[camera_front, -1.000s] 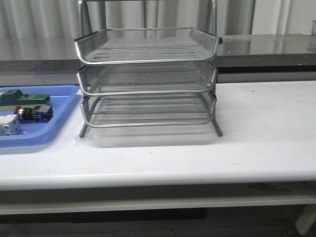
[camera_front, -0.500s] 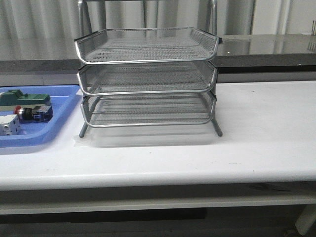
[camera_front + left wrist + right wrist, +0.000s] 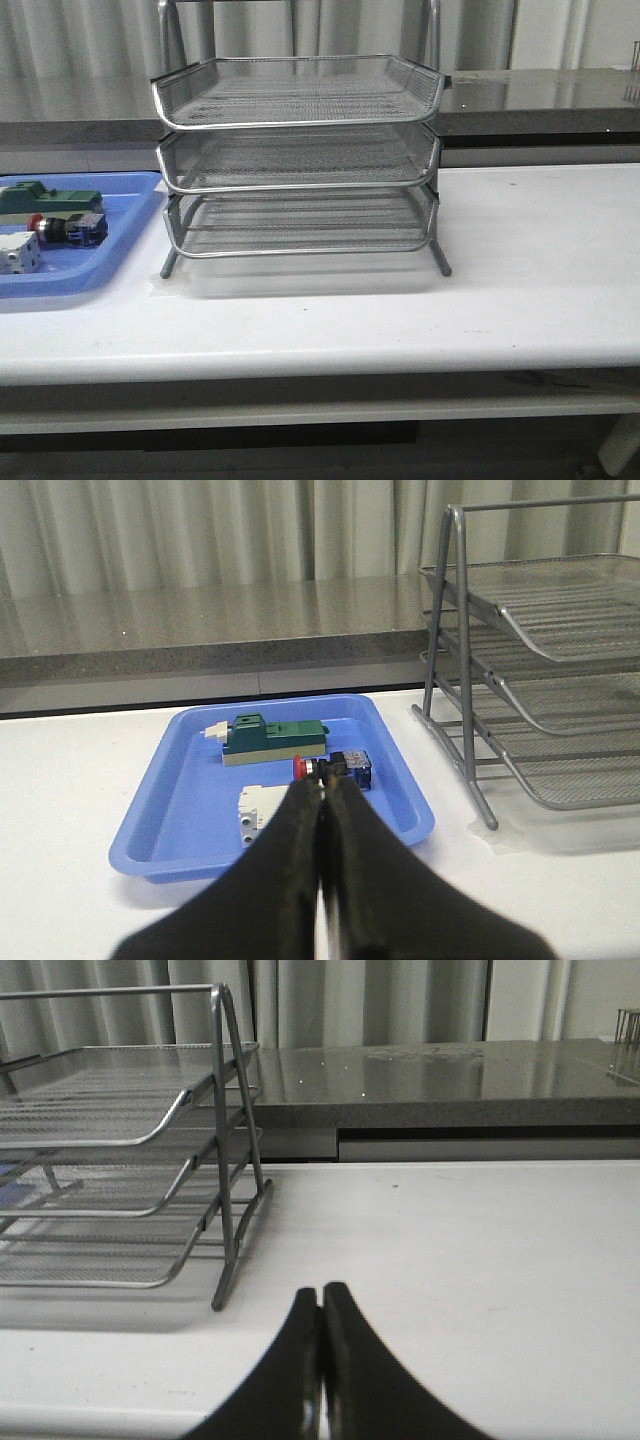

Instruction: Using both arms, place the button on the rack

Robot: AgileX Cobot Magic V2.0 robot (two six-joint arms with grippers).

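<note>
The button (image 3: 68,229) lies on its side in the blue tray (image 3: 110,255) at the left, red head to the left and blue block to the right. It also shows in the left wrist view (image 3: 340,768), just beyond my left gripper (image 3: 321,783), which is shut and empty, short of the tray. The silver three-tier wire rack (image 3: 298,160) stands mid-table, all tiers empty, and shows in both wrist views (image 3: 540,680) (image 3: 120,1160). My right gripper (image 3: 321,1290) is shut and empty over bare table, right of the rack. Neither arm shows in the front view.
The blue tray (image 3: 190,810) also holds a green-and-white block (image 3: 272,738) behind the button and a small white cube (image 3: 255,810) in front. A grey counter (image 3: 560,100) runs along the back. The rack's near leg (image 3: 225,1290) stands close to my right gripper.
The button and white cube sit in the same place in the front view as one second ago. The rack has not moved.
</note>
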